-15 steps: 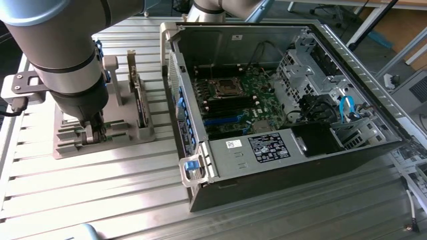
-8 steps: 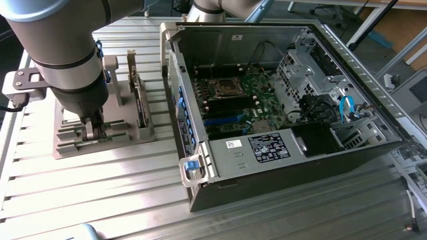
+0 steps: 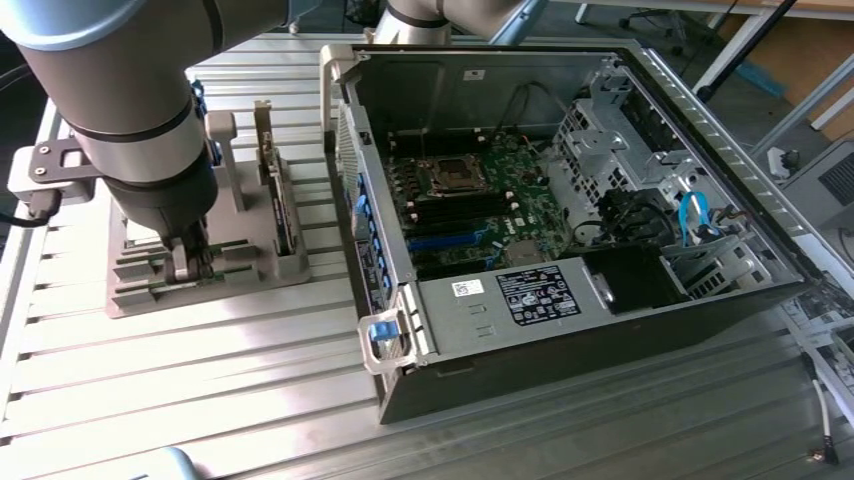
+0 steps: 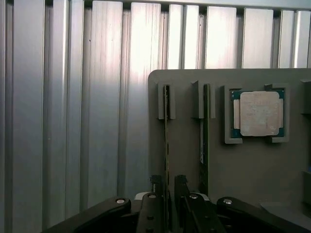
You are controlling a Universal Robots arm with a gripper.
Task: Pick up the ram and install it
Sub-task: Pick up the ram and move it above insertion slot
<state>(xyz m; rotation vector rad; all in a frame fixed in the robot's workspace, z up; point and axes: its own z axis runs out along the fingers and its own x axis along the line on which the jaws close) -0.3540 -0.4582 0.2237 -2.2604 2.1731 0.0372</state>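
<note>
Over the grey tray (image 3: 256,290) at the exterior view's left, the gripper (image 4: 168,183) hangs low with its jaws part open and nothing clamped; its fingers (image 4: 156,183) straddle the ram (image 4: 166,131), which sits on edge in its slot with a sliver of gap on either side; a second stick (image 4: 204,136) stands in the next slot, the processor (image 4: 258,113) beside it; the open case (image 3: 534,200) lies well apart on the table (image 3: 200,390).
</note>
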